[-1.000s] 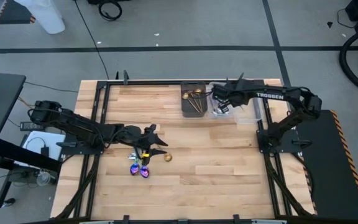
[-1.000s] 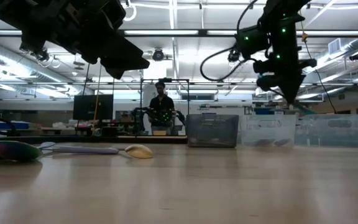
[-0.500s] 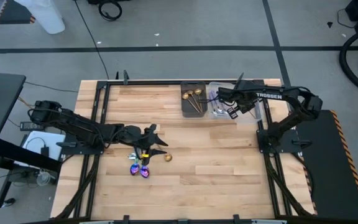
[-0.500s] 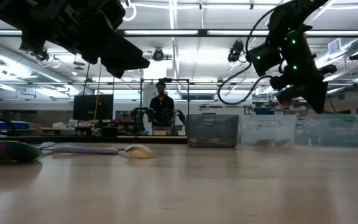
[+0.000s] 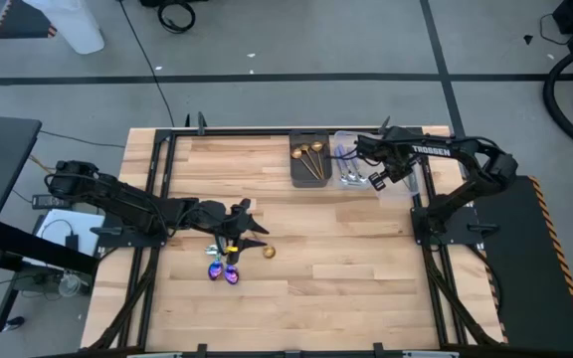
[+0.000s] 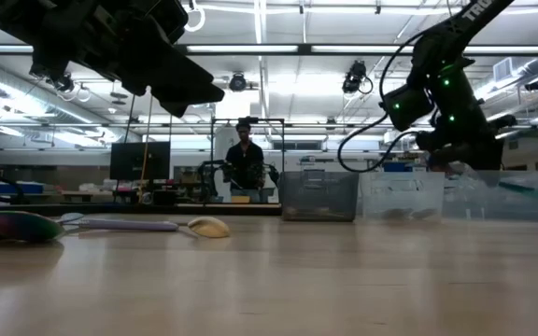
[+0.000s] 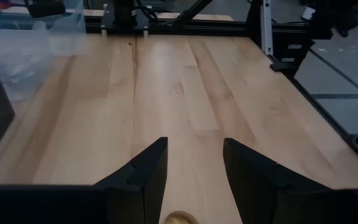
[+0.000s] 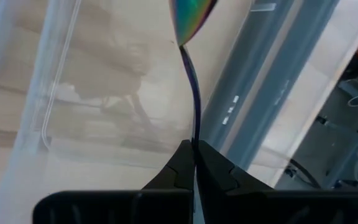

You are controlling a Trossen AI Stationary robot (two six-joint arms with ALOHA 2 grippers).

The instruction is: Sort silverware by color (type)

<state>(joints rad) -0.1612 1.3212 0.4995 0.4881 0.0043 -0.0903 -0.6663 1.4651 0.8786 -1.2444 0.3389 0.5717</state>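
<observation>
Iridescent spoon [image 8: 191, 18]: I see its thin stem pinched between the closed fingers of my right gripper [image 8: 195, 155], bowl pointing away from the wrist, held over a clear bin [image 8: 61, 87]. From above, the right gripper [image 5: 377, 177] sits at the table's far right end, over the clear bins [image 5: 351, 164].

Dark bin [image 5: 309, 164]: just left of the clear ones at the far edge; gold spoons [image 5: 311, 154] lie inside it. The nearest clear bin holds silver pieces [image 5: 349, 180], hard to make out singly.

Wooden table [image 5: 346, 259]: a small cluster remains on its left half. There I see a purple-rainbow spoon [image 5: 231, 275], a blue piece [image 5: 214, 269] touching it, and a gold spoon [image 5: 267, 253] just to their right. At table height the gold spoon's bowl [image 6: 208, 226] lies flat on the wood.

Left gripper [image 5: 247, 235]: above that cluster, jaws standing well apart and holding nothing. Its wrist camera shows both fingers [image 7: 145, 171] with bare wood between them and the gold bowl [image 7: 179, 218] near their base.
</observation>
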